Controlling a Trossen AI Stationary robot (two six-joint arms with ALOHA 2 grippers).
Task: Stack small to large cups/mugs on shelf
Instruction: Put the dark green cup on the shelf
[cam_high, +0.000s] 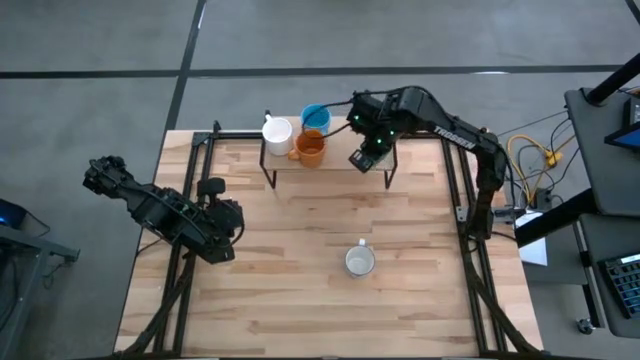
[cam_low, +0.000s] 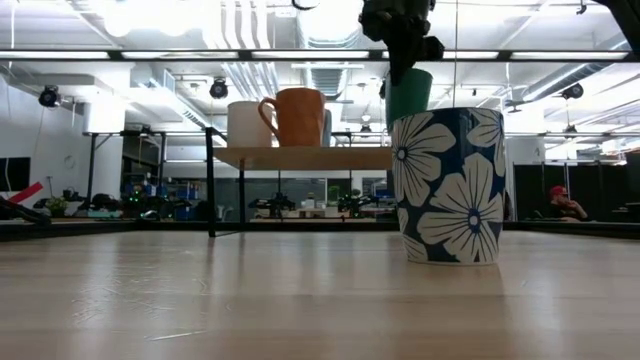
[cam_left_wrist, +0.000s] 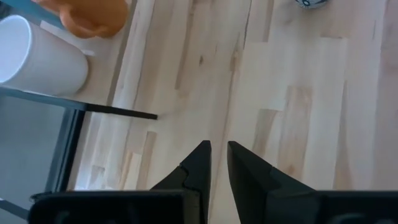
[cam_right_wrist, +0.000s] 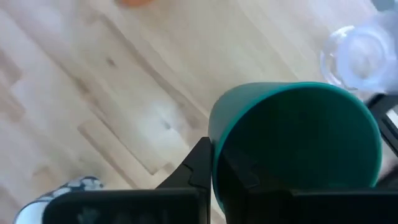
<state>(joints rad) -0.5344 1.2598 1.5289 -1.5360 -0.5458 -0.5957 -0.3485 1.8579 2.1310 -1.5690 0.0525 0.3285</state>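
The shelf (cam_high: 335, 165) stands at the table's far edge and carries a white mug (cam_high: 277, 131), a light blue mug (cam_high: 314, 117) and an orange mug (cam_high: 310, 148). My right gripper (cam_high: 366, 156) is over the shelf's right part, shut on the dark green cup (cam_low: 408, 97). A clear glass (cam_right_wrist: 357, 53) stands just beyond that cup. A white mug with a blue flower pattern (cam_high: 360, 261) stands upright on the table, near the middle. My left gripper (cam_left_wrist: 217, 163) waits shut over the table's left side. My right gripper comes from above and holds the dark green cup by its upper wall near the rim (cam_right_wrist: 217, 134). One finger (cam_right_wrist: 199, 163) lies on the outside; the other is inside the cup. The cup hangs tilted below the fingers (cam_low: 402, 40). The flower mug hides its base in the low view.
The shelf's thin black legs (cam_left_wrist: 112, 111) stand on the tabletop. The orange mug (cam_low: 295, 117) and white mug (cam_low: 245, 124) fill the shelf's left half. Bare tabletop (cam_high: 300, 300) lies near and left of the flower mug (cam_low: 447, 185). Black frame rails run along both table sides.
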